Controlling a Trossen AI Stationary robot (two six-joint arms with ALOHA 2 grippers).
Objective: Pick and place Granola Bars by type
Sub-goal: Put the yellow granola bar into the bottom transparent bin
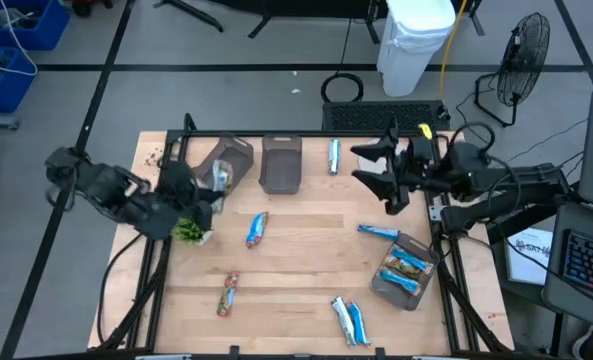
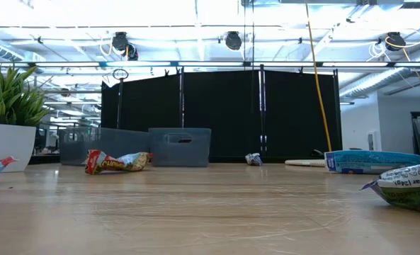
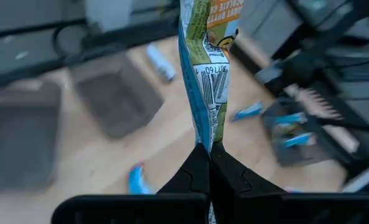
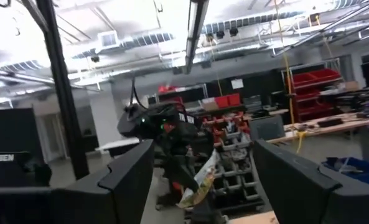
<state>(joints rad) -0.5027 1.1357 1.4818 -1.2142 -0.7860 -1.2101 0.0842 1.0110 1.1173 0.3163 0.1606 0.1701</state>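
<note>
High view has my left jaws (image 1: pixel 216 178) up over the tabletop (image 1: pixel 306 270) by the two far bins (image 1: pixel 281 163), clamped shut on one bar (image 3: pixel 208 68) that hangs from the tips, green-and-orange wrapper with a barcode showing. My right jaws (image 1: pixel 381 172) sit spread wide and empty near the far right edge. Other bars (image 1: pixel 257 229) are scattered across the wood, a few already in the near-right bin (image 1: pixel 404 271). Small plant (image 1: pixel 190 231) sits just beside my left arm.
</note>
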